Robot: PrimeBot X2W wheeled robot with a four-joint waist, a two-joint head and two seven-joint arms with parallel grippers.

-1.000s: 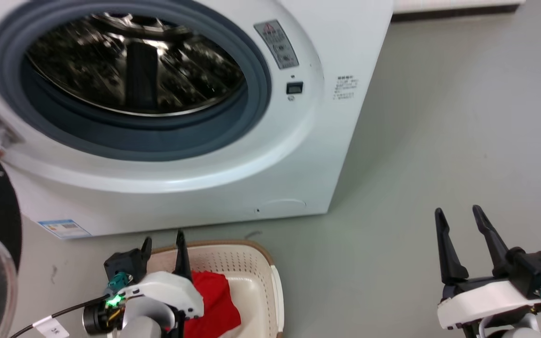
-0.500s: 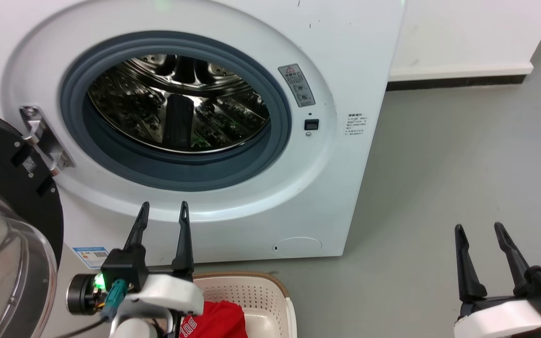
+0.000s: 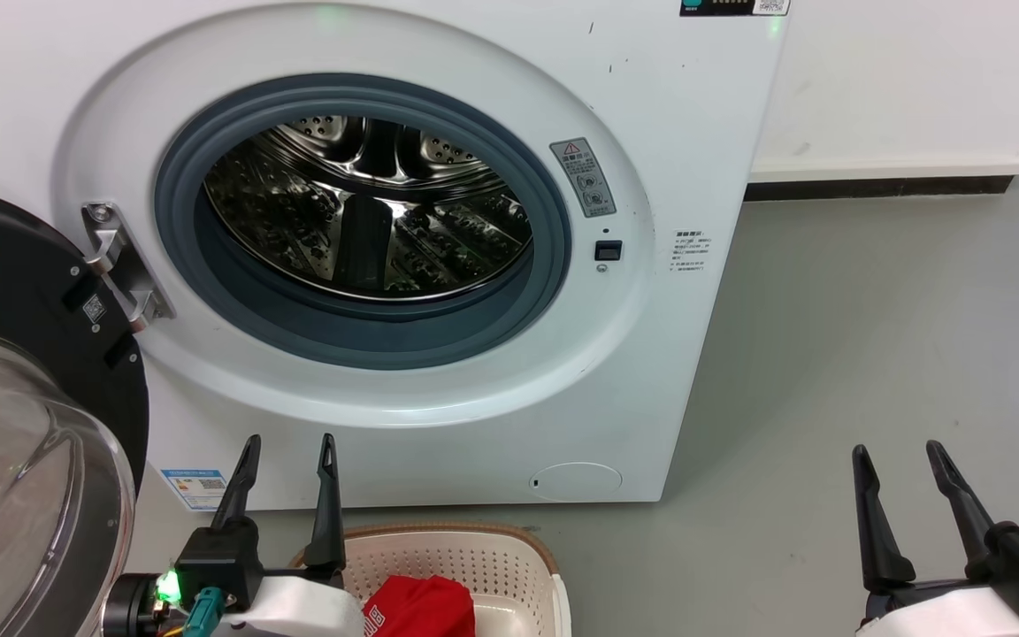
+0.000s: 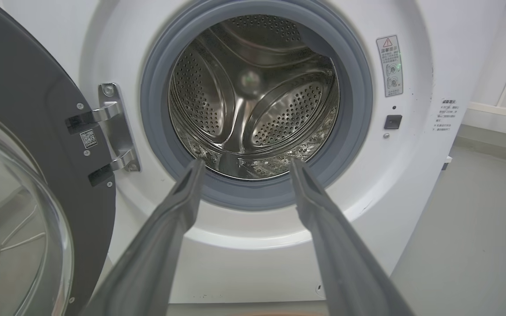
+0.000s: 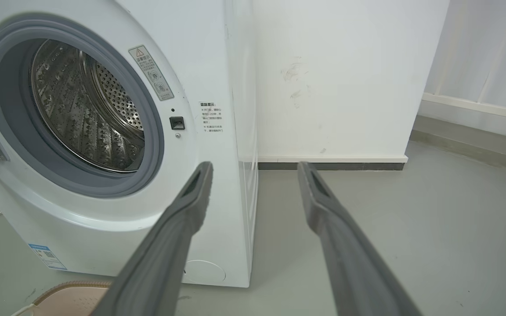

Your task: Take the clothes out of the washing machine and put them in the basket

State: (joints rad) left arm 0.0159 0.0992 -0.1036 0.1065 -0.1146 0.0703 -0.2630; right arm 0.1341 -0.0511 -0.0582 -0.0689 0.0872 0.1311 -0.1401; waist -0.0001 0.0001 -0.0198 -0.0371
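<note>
The white washing machine (image 3: 439, 416) stands with its black-rimmed glass door (image 3: 23, 478) swung open to the left, and nothing lies in its shiny steel drum (image 3: 368, 221). On the floor in front sits the cream basket (image 3: 465, 553) with the red clothes (image 3: 421, 606) inside. My left gripper (image 3: 288, 442) is open above the basket's left rim, fingers pointing at the machine's front. In the left wrist view the left gripper (image 4: 244, 163) frames the drum (image 4: 253, 96). My right gripper (image 3: 899, 451) is open over bare floor at the lower right; the right wrist view shows it (image 5: 255, 166) beside the washing machine (image 5: 209, 66).
Grey floor (image 3: 872, 336) spreads to the right of the machine. A white wall with a dark skirting strip (image 3: 872, 188) runs behind. The open door takes up the left side near my left arm. The basket's rim (image 5: 68, 292) shows in the right wrist view.
The head camera has tilted up, so the machine sits lower in the picture. My left gripper has risen clear of the basket, leaving the red clothes inside. The right gripper has risen slightly.
</note>
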